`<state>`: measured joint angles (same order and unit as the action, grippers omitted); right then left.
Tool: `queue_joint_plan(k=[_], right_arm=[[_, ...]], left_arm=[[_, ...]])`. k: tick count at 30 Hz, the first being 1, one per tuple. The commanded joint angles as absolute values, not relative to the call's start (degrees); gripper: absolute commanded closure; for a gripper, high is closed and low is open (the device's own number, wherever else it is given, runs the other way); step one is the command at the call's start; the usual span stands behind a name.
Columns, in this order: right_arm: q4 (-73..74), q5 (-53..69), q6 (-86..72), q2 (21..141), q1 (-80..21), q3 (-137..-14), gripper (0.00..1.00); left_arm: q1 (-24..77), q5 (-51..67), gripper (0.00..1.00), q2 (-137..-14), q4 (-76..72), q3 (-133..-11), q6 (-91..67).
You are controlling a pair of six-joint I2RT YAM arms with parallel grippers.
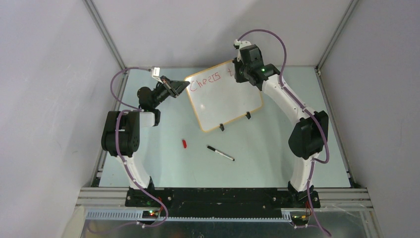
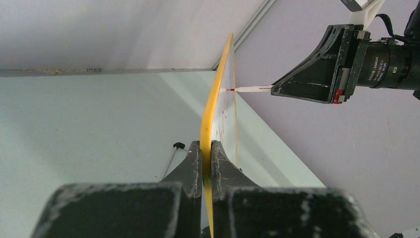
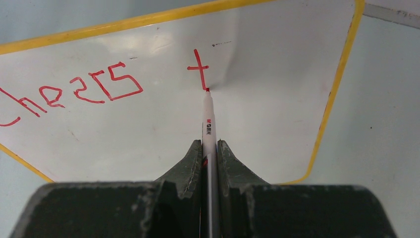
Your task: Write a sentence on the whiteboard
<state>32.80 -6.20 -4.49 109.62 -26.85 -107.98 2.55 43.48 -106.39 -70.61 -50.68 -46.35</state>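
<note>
The pale green table (image 1: 277,163) fills the top external view, and only that view shows the whole layout. The whiteboard (image 1: 225,99) stands at the far middle of the table, leaning back on two black clip feet (image 1: 222,127), turned a little so its left corner points at the left arm.

The left gripper (image 1: 184,85) meets that corner. From above the hold is hard to judge, but the left wrist view looks straight along the board's yellow rim (image 2: 210,114) and shows the left gripper (image 2: 206,153) clamped on it, one finger on each face.

The right gripper (image 1: 241,74) covers the board's upper right part from above, hiding what it holds. The right wrist view shows it plainly: the right gripper (image 3: 209,148) is closed around a red marker (image 3: 209,119), whose tip touches the white surface (image 3: 277,64) at the foot of a "t". The left wrist view shows the same marker (image 2: 252,89) from the side, tip against the board.

The sentence (image 3: 99,84) reads "Cheers t" in red along the top row; from above (image 1: 205,83) the "t" is partly hidden by the arm.

A black pen (image 1: 221,153) lies on the table in front of the board, and a small red cap (image 1: 184,144) lies to its left, apart from it.
</note>
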Motion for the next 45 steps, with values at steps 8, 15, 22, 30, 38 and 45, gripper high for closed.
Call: queue_joint_plan(k=[8,15,22,30,38,45], right_arm=[[32.34,-7.41,-5.1,108.94,-26.1,-110.0,1.0],[32.43,-6.69,-5.0,108.08,-26.08,-110.46,1.0],[31.88,-4.41,-5.34,104.75,-26.12,-109.02,1.0],[31.53,-4.68,-5.36,103.9,-25.52,-109.45,1.0],[32.05,-4.83,-5.34,106.5,-25.32,-111.75,1.0],[31.65,-5.26,-5.38,108.27,-25.35,-112.34,1.0]], left_arm=[[2.79,46.6,1.0,-105.19,-72.35,-50.12,-41.26],[2.81,46.5,1.0,-105.12,-72.4,-50.17,-41.22],[2.81,46.49,1.0,-105.16,-72.35,-50.17,-41.26],[2.78,46.58,1.0,-105.14,-72.33,-50.19,-41.31],[2.74,46.54,1.0,-105.12,-72.33,-50.11,-41.22],[2.8,46.52,1.0,-105.11,-72.25,-50.17,-41.13]])
